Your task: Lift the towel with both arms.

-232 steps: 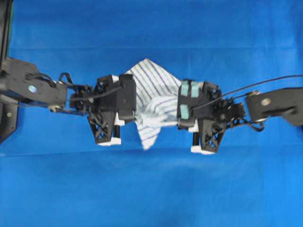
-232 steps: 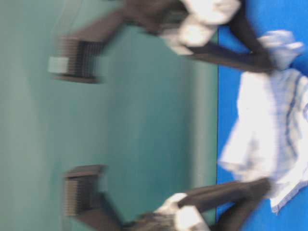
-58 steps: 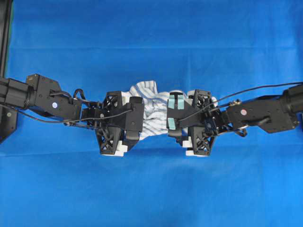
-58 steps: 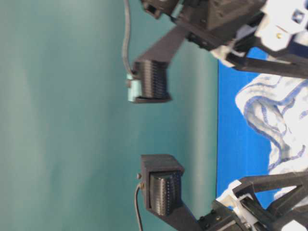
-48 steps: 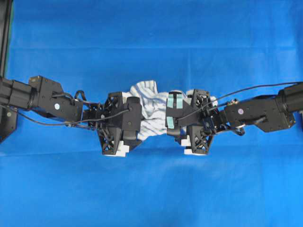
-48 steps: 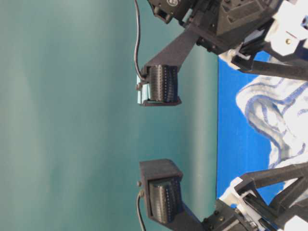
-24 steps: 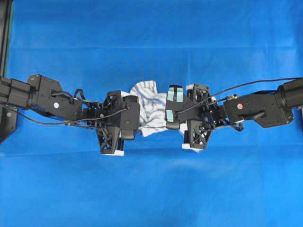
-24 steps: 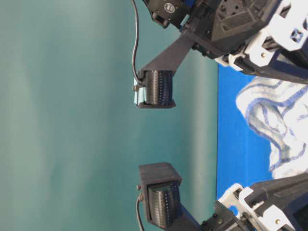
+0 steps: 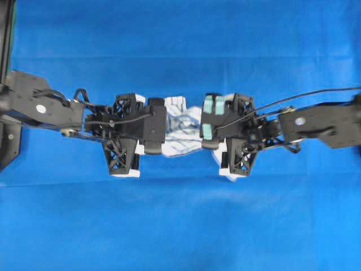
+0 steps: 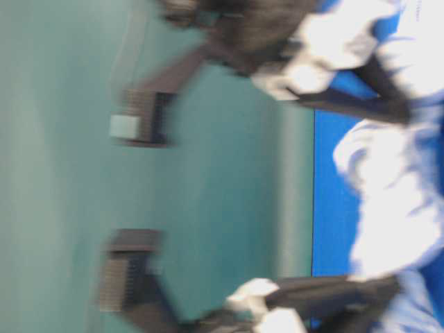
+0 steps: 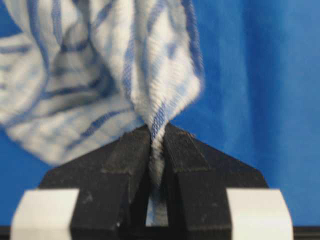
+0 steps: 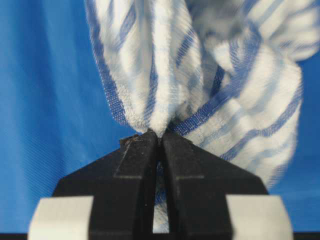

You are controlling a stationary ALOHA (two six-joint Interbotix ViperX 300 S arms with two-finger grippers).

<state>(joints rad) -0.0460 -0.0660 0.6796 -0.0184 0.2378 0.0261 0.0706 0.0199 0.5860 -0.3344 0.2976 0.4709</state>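
the towel (image 9: 181,131) hangs bunched between the two grippers over the middle of the blue table cover (image 9: 180,226), about halfway between its far and near edges and well away from its left and right edges

the left gripper (image 11: 156,134) is closed tight on the towel: in the left wrist view its two black wedge fingers (image 11: 125,165) press a pinched fold of the striped cloth between their tips, and the fabric fans out beyond them in white with blue and grey stripes. white blocks sit at the base of each finger

the right gripper (image 12: 160,136) is clamped on the towel in the same way, its black fingers (image 12: 187,165) drawn together around a gathered fold, the rest of the cloth spreading up and to the right of the tips

from overhead the left gripper (image 9: 151,131) comes in from the left edge of the cover and the right gripper (image 9: 210,129) from the right edge, facing each other with only a short span of crumpled towel showing between them

the table-level view is badly blurred; it shows dark gripper shapes above and below a pale mass of towel (image 10: 392,201) against the blue cover, and i cannot tell from it whether the cloth touches the cover
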